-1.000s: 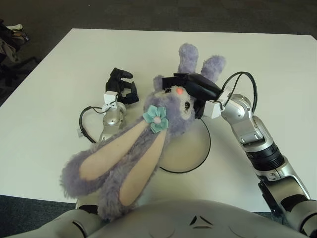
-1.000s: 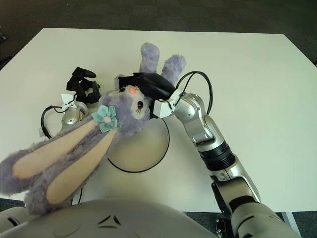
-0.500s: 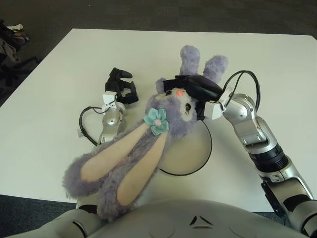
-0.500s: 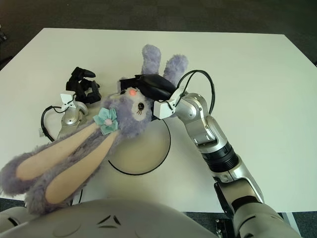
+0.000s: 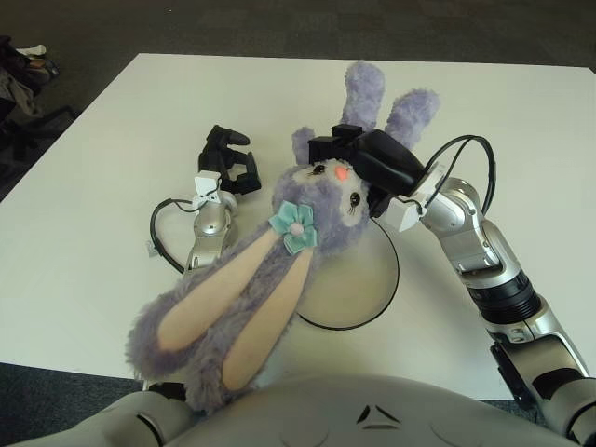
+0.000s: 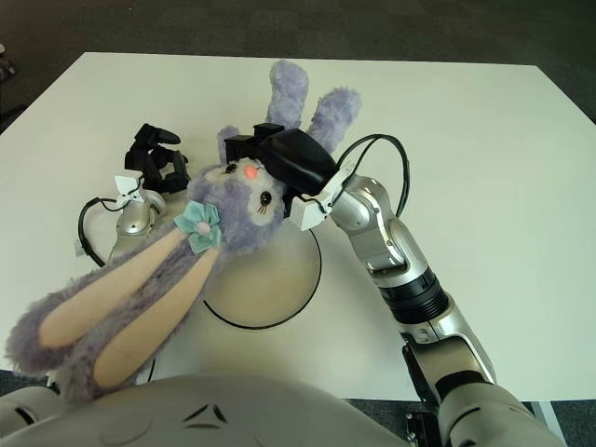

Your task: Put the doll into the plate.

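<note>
The doll is a purple plush rabbit with long ears, a teal flower and a pink nose. My right hand is shut on its head and holds it above the table, ears hanging toward me. The plate is white with a dark rim and lies under the doll, partly hidden by it. My left hand rests on the table left of the doll, fingers curled, holding nothing.
The white table spreads around the plate, with its front edge close to my body. A black cable loops from my left wrist on the table. Dark floor lies beyond the far edge.
My right hand has tilted the doll a little, its legs swinging away from me. The hanging ears have swung slightly right. The left hand has not moved.
</note>
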`<state>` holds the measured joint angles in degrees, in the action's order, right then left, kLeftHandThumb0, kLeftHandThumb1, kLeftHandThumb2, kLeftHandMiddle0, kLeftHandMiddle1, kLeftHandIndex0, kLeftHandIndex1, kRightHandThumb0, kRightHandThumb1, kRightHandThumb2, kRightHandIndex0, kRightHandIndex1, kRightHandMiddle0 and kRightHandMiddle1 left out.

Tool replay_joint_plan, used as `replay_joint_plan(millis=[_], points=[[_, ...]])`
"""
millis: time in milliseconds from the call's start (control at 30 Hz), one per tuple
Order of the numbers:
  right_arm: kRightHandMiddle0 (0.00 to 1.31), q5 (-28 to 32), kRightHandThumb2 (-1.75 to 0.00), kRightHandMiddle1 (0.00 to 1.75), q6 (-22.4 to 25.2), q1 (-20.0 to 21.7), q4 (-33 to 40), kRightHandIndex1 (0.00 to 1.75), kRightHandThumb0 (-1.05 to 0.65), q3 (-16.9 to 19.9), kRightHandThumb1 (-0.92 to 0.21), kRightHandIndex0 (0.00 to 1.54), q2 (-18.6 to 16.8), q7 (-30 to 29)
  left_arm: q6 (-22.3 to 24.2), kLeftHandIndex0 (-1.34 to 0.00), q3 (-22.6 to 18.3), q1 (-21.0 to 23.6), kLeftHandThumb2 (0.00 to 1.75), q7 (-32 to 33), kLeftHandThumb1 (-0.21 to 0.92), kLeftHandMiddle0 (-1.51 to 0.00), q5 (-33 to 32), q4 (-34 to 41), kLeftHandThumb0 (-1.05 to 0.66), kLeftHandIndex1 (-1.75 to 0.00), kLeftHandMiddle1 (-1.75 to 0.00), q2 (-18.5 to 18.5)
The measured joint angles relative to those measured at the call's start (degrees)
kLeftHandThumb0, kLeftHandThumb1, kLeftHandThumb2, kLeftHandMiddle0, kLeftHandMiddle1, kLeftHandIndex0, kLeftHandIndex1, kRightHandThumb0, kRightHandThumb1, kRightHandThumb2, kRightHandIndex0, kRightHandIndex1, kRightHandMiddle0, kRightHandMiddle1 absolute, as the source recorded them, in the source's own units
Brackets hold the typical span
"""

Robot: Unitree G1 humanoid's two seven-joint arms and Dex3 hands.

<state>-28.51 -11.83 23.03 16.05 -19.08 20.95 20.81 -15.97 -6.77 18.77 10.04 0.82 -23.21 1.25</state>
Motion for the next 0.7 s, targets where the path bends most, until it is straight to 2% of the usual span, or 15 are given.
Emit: replay_joint_plan(millis=[267, 700], points=[[0.94, -2.48, -1.5, 1.75, -3.8, 0.53, -0.48, 1.75, 0.53, 1.74, -0.16, 0.74, -0.22, -5.31, -0.64, -0.51, 0.62, 0.26, 1.37, 0.11, 0.28, -0.53, 1.81, -0.78, -0.01, -1.75, -1.75, 0.78], [0.92, -2.39, -1.52, 1.75, -2.08, 0.29, 0.18, 1.75, 0.54, 3.17, -0.15, 0.75, -3.19, -7.34, -0.66, -0.54, 0.63, 0.68, 1.41, -0.32, 0.24, -0.55, 1.75, -1.83, -0.01, -1.75, -1.75, 1.06]])
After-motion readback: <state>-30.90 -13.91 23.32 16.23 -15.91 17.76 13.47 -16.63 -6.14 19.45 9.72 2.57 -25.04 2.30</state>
